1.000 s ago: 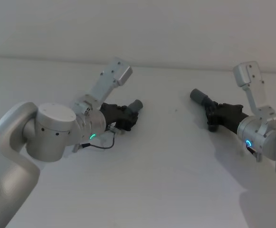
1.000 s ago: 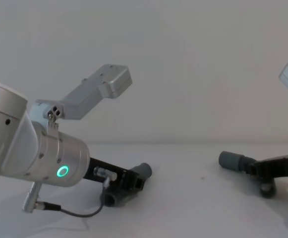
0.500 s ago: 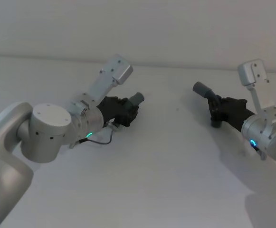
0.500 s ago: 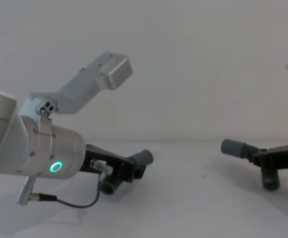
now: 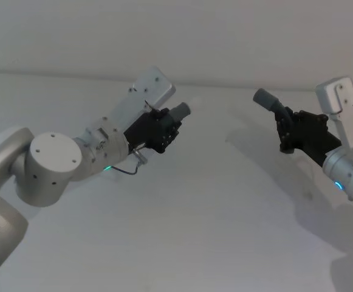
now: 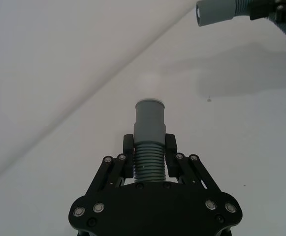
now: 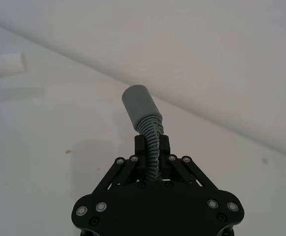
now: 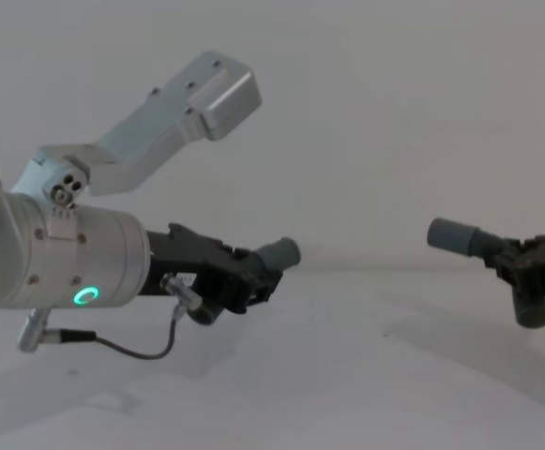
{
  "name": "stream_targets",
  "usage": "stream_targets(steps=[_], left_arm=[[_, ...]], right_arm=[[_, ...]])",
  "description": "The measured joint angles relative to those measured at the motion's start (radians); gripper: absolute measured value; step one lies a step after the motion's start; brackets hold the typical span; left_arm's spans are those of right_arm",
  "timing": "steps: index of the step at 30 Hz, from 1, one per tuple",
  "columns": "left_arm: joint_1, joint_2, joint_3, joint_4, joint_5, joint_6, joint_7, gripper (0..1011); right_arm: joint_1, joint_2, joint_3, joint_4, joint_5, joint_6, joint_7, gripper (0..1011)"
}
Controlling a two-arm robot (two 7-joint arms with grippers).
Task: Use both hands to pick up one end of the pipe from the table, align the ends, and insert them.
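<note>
My left gripper (image 5: 164,127) is shut on the ribbed middle of one pipe (image 5: 177,113) piece, held above the table (image 5: 194,219). Its grey cuff (image 6: 149,118) ends in a narrower white tip (image 6: 148,86) that points toward the right. My right gripper (image 5: 288,130) is shut on the other pipe piece (image 5: 266,100), also in the air. That piece's plain socket cuff (image 7: 139,104) points left toward the first piece. A wide gap separates the two ends. From the chest, the left cuff (image 8: 280,253) and the right cuff (image 8: 452,236) sit at nearly the same height.
A black cable (image 8: 131,351) loops under my left wrist, beside its green ring light (image 8: 84,296). The right piece's lower bent end (image 8: 532,310) hangs below the right gripper (image 8: 516,263). Behind the table runs a plain wall.
Both arms have risen and lifted their pipe pieces off the table. The left piece's white tip now shows, and the two ends face each other higher up.
</note>
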Motion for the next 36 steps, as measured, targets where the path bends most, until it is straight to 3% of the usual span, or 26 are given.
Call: stream_targets(steps=[20, 27, 36], left_arm=[[-0.029, 0.116, 0.066, -0.038, 0.184, -0.279, -0.037, 354], [-0.045, 0.158, 0.088, -0.048, 0.264, -0.386, -0.038, 354], [-0.067, 0.203, 0.112, -0.057, 0.369, -0.518, -0.030, 354]], right_arm=[[-0.061, 0.164, 0.008, -0.016, -0.136, -0.397, 0.071, 151], [-0.073, 0.196, 0.012, -0.019, -0.162, -0.469, 0.082, 150], [-0.081, 0.218, 0.015, -0.020, -0.179, -0.519, 0.090, 150]])
